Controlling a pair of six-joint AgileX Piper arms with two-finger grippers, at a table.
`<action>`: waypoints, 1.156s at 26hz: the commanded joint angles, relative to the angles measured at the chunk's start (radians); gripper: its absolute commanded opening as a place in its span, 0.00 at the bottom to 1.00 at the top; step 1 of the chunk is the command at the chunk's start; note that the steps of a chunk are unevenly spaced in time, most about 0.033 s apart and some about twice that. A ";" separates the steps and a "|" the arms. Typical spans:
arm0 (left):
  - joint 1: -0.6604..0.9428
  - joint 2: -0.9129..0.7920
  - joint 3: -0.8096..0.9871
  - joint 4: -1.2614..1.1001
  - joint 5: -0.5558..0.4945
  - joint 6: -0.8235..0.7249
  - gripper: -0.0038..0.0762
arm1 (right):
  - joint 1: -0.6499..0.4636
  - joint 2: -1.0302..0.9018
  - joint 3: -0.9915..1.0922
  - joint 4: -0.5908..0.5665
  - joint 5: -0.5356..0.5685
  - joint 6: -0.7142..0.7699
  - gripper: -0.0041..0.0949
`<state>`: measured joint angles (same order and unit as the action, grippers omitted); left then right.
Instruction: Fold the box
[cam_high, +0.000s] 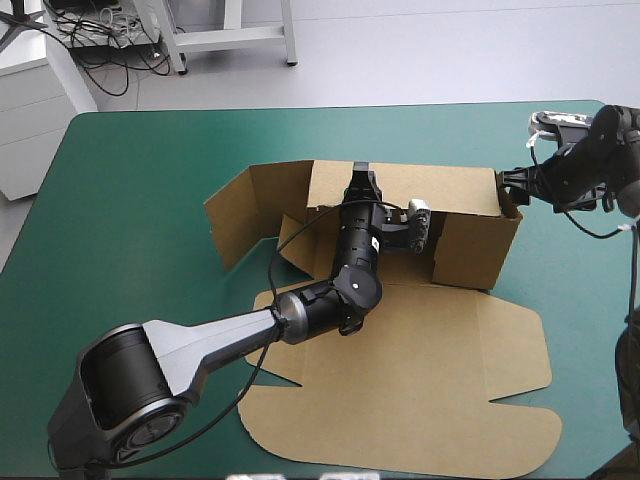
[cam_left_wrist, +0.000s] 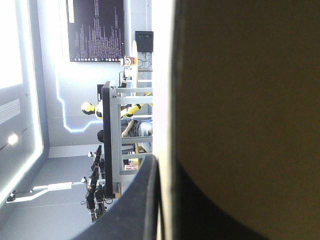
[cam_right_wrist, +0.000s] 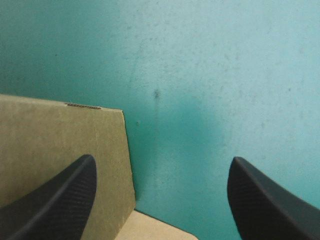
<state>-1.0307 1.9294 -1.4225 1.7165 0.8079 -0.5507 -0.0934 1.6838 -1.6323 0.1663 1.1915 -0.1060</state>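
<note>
Box (cam_high: 400, 370): brown board, half raised at the middle of the table (cam_high: 130, 180), lid flat toward the near edge. Judged light and stiff, likely to spring back at its creases; best taken by wall rims or flap edges. Left flap (cam_high: 235, 210): standing, splayed outward. Left gripper (cam_high: 362, 180): pinched on the back wall (cam_high: 450, 185) rim. Tray: holds only that arm's wrist. Right gripper (cam_right_wrist: 162, 160): fingers spread, empty, just beside the right wall (cam_high: 480, 250) at its far corner.
</note>
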 joint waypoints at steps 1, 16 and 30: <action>-0.008 -0.046 -0.023 0.084 0.029 -0.021 0.04 | -0.009 -0.124 0.065 0.040 -0.089 -0.045 0.70; -0.008 -0.046 -0.023 0.084 0.015 -0.021 0.04 | -0.009 -0.369 0.473 0.186 -0.253 -0.238 0.61; -0.008 -0.046 -0.023 0.084 0.013 -0.021 0.04 | -0.007 -0.378 0.529 0.312 -0.338 -0.481 0.61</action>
<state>-1.0307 1.9294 -1.4225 1.7165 0.8048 -0.5507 -0.0973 1.3214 -1.0946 0.3962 0.9379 -0.4954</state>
